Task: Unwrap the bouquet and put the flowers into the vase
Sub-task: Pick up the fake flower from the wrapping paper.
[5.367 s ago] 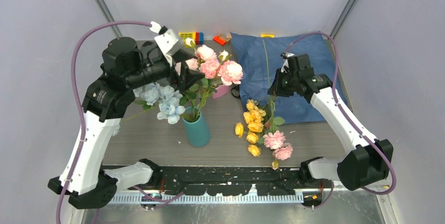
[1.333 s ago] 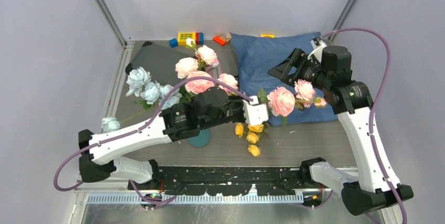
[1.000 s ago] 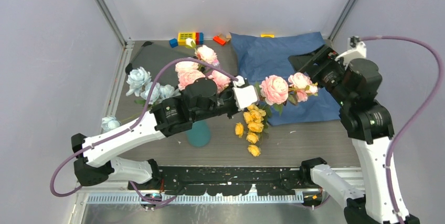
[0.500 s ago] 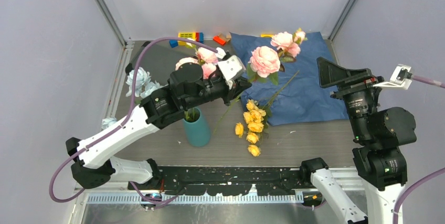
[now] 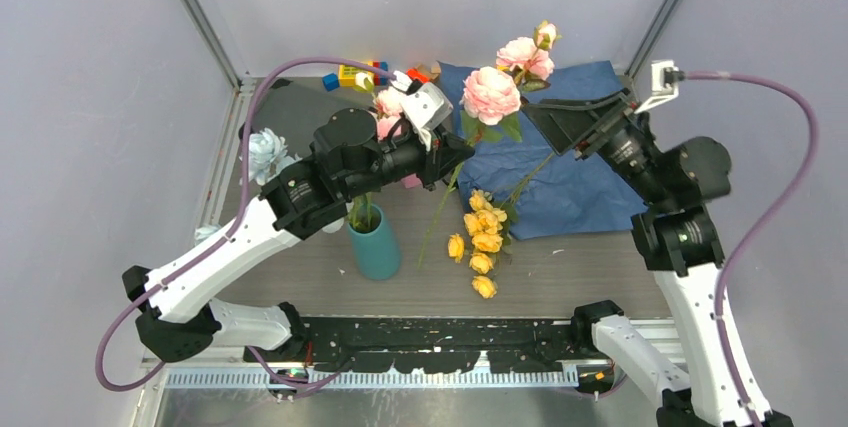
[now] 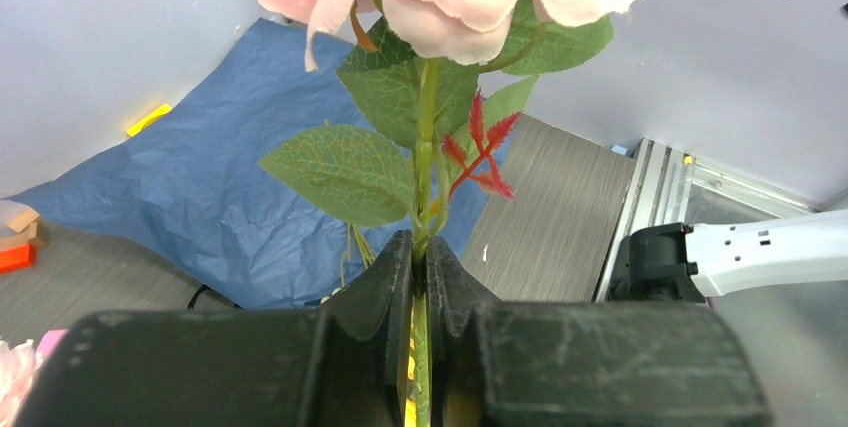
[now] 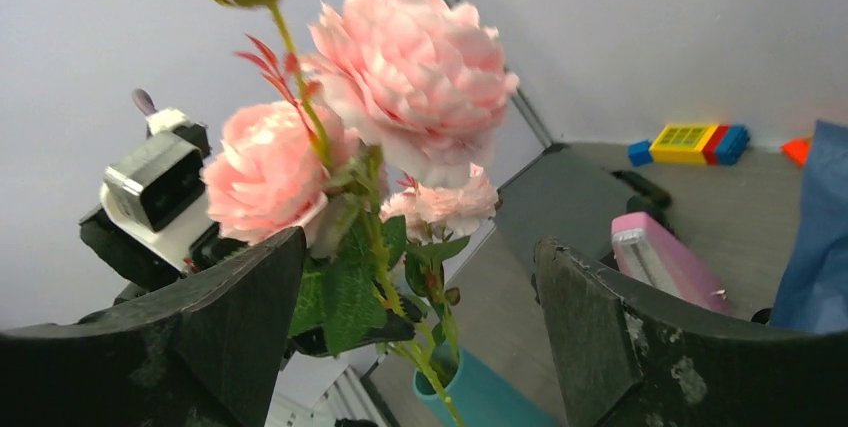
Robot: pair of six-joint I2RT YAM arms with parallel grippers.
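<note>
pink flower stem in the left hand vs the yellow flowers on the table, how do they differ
The pink flower stem is clamped in the shut left hand, blooms raised; the yellow flowers lie on the table, touched by neither hand. The pink flower stem carries large blooms; the yellow flowers are a cluster of smaller ones. Both have green leaves, and neither is in the vase yet.

arms: left arm point(image 5: 220, 257) and right arm point(image 5: 712, 317), white shells; black joints
cables: mauve cable point(image 5: 310, 61) looping off each wrist
right gripper point(image 7: 420, 247): black fingers point(image 7: 640, 347), scuffed grey
</note>
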